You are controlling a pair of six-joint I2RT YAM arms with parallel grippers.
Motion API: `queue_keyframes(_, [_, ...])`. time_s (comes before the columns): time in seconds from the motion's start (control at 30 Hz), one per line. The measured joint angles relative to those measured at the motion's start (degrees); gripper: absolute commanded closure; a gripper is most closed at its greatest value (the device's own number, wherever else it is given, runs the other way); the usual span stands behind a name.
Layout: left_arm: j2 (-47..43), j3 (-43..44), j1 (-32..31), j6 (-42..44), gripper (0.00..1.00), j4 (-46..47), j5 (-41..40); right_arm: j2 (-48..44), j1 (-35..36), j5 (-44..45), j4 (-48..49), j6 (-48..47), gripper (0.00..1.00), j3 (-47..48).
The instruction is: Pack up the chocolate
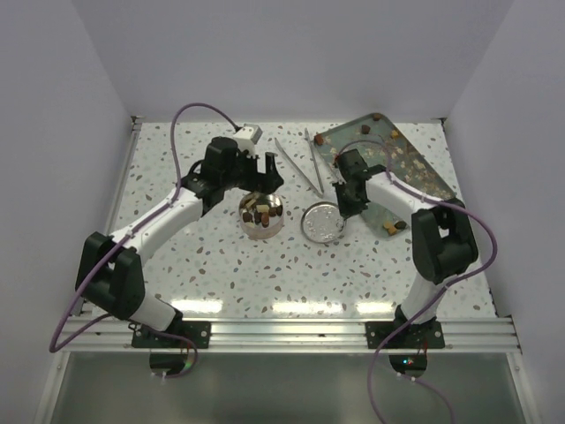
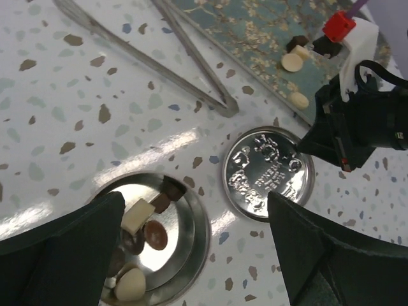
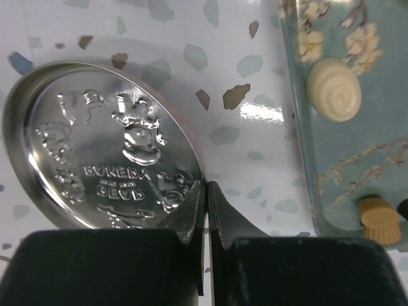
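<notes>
The round metal tin stands mid-table, holding several chocolate lumps, brown and cream. My left gripper hovers open above the tin's right rim, with nothing between its fingers. The tin's embossed lid lies to the right of the tin. My right gripper is shut on the lid's near right rim, its fingertips pinched together at the edge. More chocolate lies on the blue floral tray, and two pieces sit by the tray's near corner.
Metal tongs lie on the table behind the tin and lid, next to the tray's left edge. White walls close in the table on three sides. The right arm reaches over the tray's near end.
</notes>
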Motion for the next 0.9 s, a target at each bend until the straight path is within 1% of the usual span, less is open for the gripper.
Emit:
queue_keyframes(0.17, [3.3, 1.3, -0.8, -0.8, 0.00, 5.2, 7.7, -1.8, -0.2, -0.9, -7.2, 0.0, 1.00, 10.8])
queue_keyframes(0.3, [4.8, 1.4, -0.8, -2.1, 0.00, 8.0, 10.4, -2.2, -0.2, -2.1, -10.5, 0.1, 1.00, 21.2])
queue_keyframes(0.4, [5.9, 1.6, -0.8, -3.4, 0.00, 9.3, 11.9, -2.4, -0.2, -3.1, -12.0, 0.1, 1.00, 26.3])
queue_keyframes(0.53, [6.8, 1.6, -0.8, -6.3, 0.00, 12.8, 14.2, -2.4, -0.2, -5.0, -13.9, 0.2, 1.00, 29.3])
queue_keyframes(0.77, [7.0, -0.5, -0.8, -13.2, 0.00, 23.3, 17.8, -2.5, -0.2, -9.7, -14.4, 1.4, 1.00, 29.6])
queue_keyframes(0.9, [7.1, -1.7, -0.8, -15.6, 0.00, 25.6, 18.4, -2.6, -0.2, -11.1, -14.4, 2.3, 1.00, 29.6])
